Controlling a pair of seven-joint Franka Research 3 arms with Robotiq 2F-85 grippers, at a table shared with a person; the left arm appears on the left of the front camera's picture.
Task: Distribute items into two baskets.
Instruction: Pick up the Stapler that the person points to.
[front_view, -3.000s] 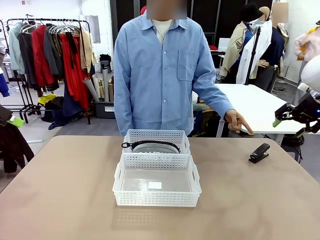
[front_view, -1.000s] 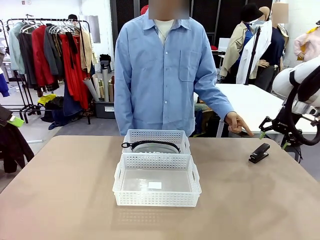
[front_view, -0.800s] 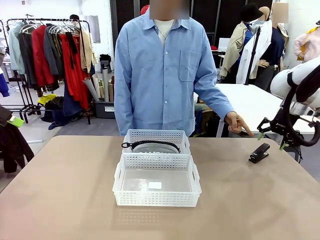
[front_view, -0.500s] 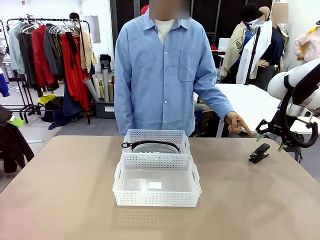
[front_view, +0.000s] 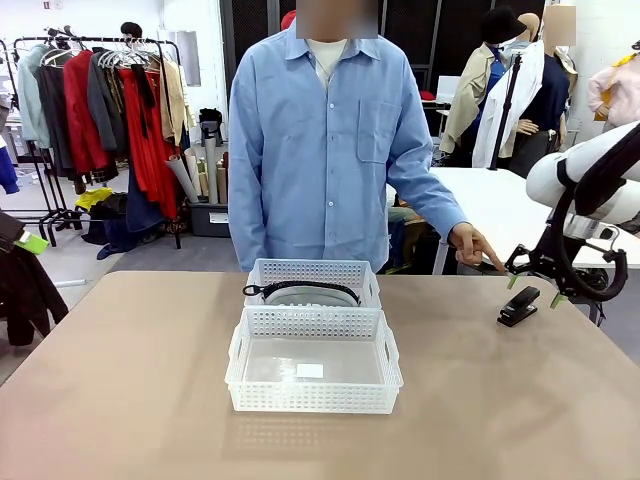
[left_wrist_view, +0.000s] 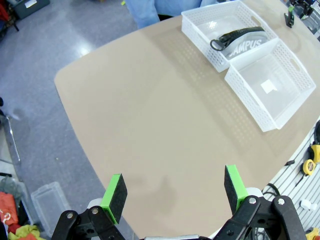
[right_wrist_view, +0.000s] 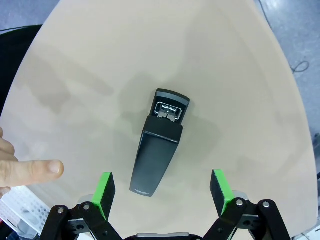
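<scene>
A small black stapler (front_view: 518, 306) (right_wrist_view: 159, 147) lies on the tan table at the far right. Just above it hangs my right gripper (front_view: 532, 283) (right_wrist_view: 163, 191), open, its green pads either side of the stapler and apart from it. Two white perforated baskets stand mid-table: the near basket (front_view: 314, 362) (left_wrist_view: 268, 88) has only a small white label inside; the far basket (front_view: 313, 280) (left_wrist_view: 225, 30) holds the grey "CAMPUS" pouch (left_wrist_view: 244, 42) (front_view: 302, 292) with its black strap. My left gripper (left_wrist_view: 172, 186) is open, high above the table's left part with nothing between its fingers.
A person in a blue shirt stands at the far side, one hand (front_view: 474, 245) (right_wrist_view: 22, 171) pointing a finger down at the table edge beside the stapler. Clothes racks and a white table stand behind. Bare tabletop lies left and front of the baskets.
My right gripper has come down and leftward from high at the right edge to just over the stapler. The person's pointing hand and the baskets have stayed put.
</scene>
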